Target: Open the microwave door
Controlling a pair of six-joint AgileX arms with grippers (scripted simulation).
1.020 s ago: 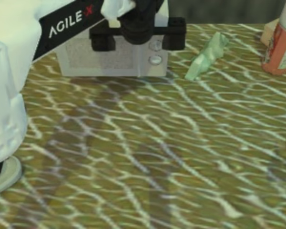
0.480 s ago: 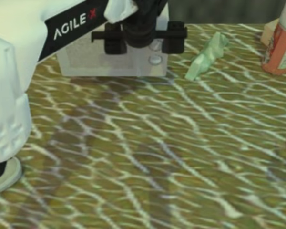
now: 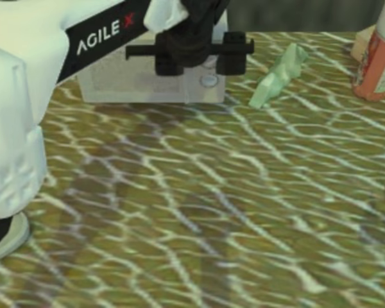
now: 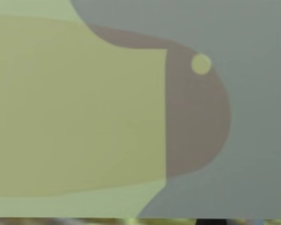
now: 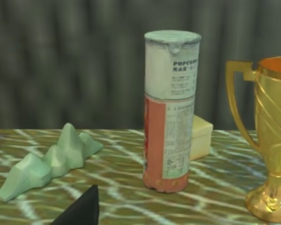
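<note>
Up top, left gripper [image 3: 196, 53] spread at shut microwave door [image 3: 138, 76].

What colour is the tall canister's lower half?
Orange-red below a white upper half; the canister shows best in the right wrist view.

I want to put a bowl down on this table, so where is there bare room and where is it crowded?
The table is bare across its near and middle stretch, in front of the microwave. The far edge is crowded: the left gripper at the microwave door, then the green lump, and the tall canister at the far right corner.
</note>
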